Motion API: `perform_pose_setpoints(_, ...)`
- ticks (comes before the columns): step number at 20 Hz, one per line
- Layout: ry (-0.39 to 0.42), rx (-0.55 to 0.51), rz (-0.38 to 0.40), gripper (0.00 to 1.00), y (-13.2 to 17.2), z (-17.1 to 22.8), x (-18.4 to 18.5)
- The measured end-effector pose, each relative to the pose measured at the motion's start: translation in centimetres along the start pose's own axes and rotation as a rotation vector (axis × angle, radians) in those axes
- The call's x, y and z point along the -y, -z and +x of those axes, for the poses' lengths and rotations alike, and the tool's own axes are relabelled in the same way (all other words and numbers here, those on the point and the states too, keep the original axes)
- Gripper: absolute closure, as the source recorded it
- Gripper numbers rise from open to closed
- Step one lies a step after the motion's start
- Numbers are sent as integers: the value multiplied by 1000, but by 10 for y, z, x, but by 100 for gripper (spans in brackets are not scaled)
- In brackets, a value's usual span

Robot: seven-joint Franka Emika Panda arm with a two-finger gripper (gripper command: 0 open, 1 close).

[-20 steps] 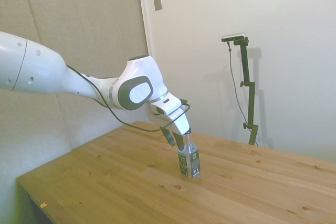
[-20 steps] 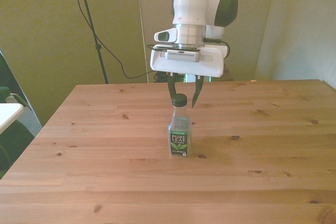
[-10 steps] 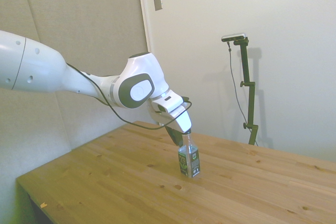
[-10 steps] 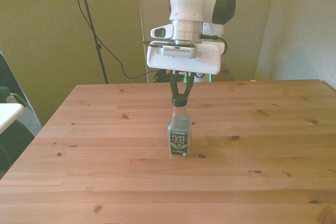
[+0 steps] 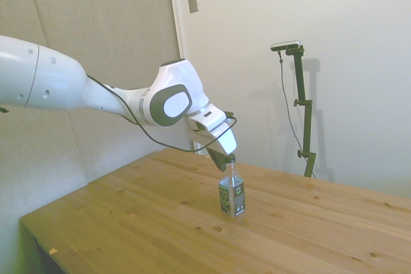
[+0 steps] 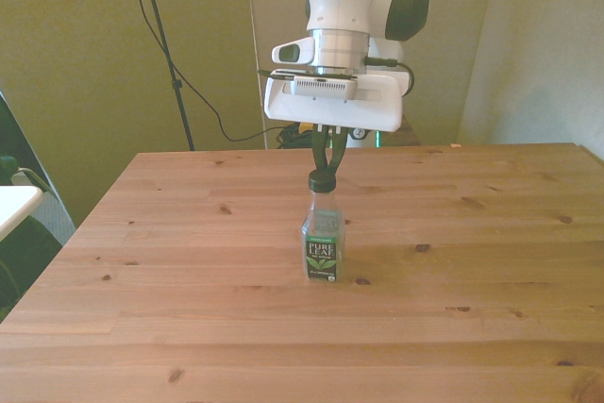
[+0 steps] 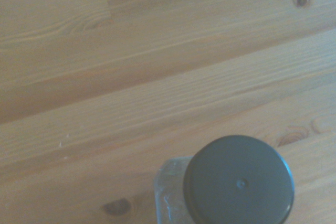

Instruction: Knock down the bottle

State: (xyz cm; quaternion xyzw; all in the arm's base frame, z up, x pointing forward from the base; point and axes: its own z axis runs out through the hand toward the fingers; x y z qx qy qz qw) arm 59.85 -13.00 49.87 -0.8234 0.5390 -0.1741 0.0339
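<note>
A broad wooden table (image 6: pixel 472 261) of pale pine planks fills the scene, with plain walls behind it. Toward the middle of the tabletop, a little nearer the far edge in the front view, the small clear plastic bottle with a dark green screw cap and a dark green-and-white label (image 6: pixel 322 243) stands upright and alone. The white arm's two-finger gripper (image 6: pixel 323 169) hangs just behind the bottle's top in the front view, its dark fingers drawn narrow, the tips meeting right at the cap; whether they actually touch the cap cannot be told from these views. In the side view the gripper (image 5: pixel 228 156) sits at the bottle (image 5: pixel 231 194) top in the same way, and the wrist view shows the round cap of the bottle (image 7: pixel 239 187) close below.

The bottle looks light, tall for its narrow base, and stiff enough not to crumple; its smooth plastic is probably slippery. A sideways push high up, at the cap or neck, should tip it most easily, while a low push may only slide it across the wood.

Bare table lies on every side, widest toward the front view's left and right, and no edge is close, so once toppled it is unlikely to roll off.
</note>
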Motion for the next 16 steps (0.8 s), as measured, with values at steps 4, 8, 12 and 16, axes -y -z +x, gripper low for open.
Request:
perform_pose_setpoints(4,-38,-12,0,100,-13,14,27)
perform_pose_setpoints(8,-71,-27,11,100,-35,25,54)
perform_pose_setpoints(12,-107,-45,66,100,-51,32,74)
perform_pose_setpoints(16,-146,-68,117,100,-66,40,87)
